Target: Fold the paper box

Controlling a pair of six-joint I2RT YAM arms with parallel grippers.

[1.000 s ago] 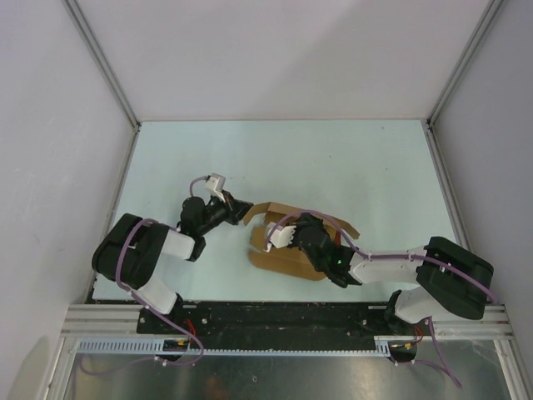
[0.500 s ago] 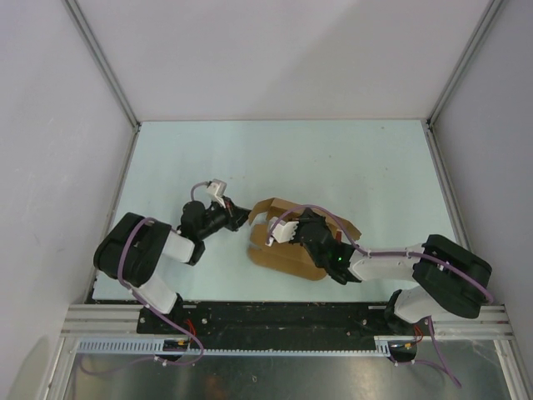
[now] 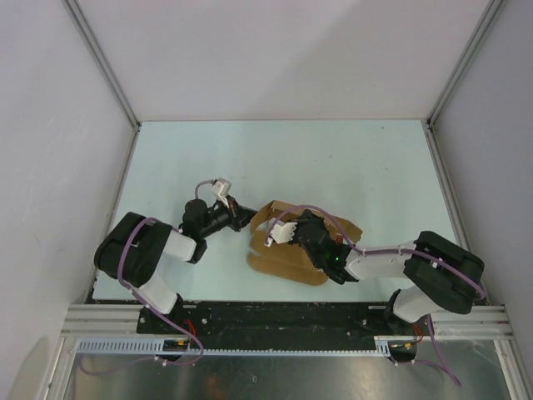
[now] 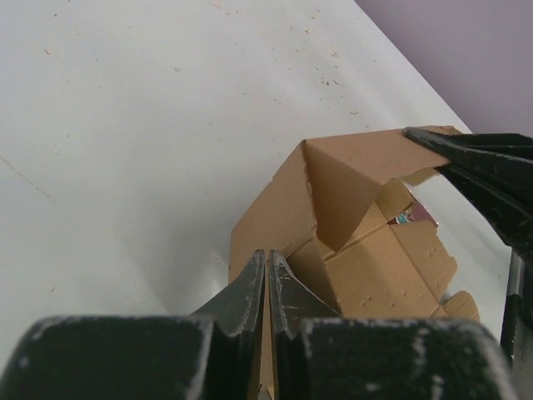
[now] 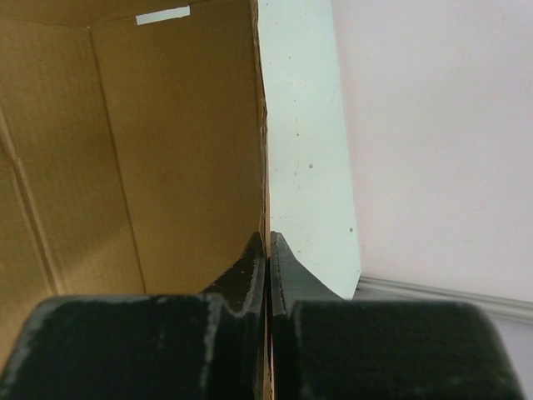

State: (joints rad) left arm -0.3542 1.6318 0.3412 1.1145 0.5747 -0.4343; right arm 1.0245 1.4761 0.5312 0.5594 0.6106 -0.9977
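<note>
I see the paper box [image 3: 291, 260] lying on the pale tabletop [image 3: 333, 158], close to the near edge, between my two arms. It is brown card and only partly folded. Some sides stand up and some flaps lie flat.

My left claw [image 3: 247, 220] is at the left side of the box. In the left wrist view this claw [image 4: 266, 260] is squeezed almost all the way closed. A thin edge of brown card sits between its two fingers, so it has hold of the box [image 4: 358, 217]. The card goes up from there into a folded corner.

My right claw [image 3: 268, 225] reaches over the box from the right. In its own view the claw [image 5: 268, 243] is pinched tight on the thin edge of a standing wall of the box [image 5: 125, 150]. The inside of the wall is on the left, and the tabletop [image 5: 304, 167] is on the right. A small white strip [image 5: 162, 15] is stuck near the top of the card.

From the left wrist view I can also see the dark fingers [image 4: 479, 162] of the right claw touching the tip of a raised flap. A tiny dark red thing [image 4: 423, 215] lies inside the box.
</note>
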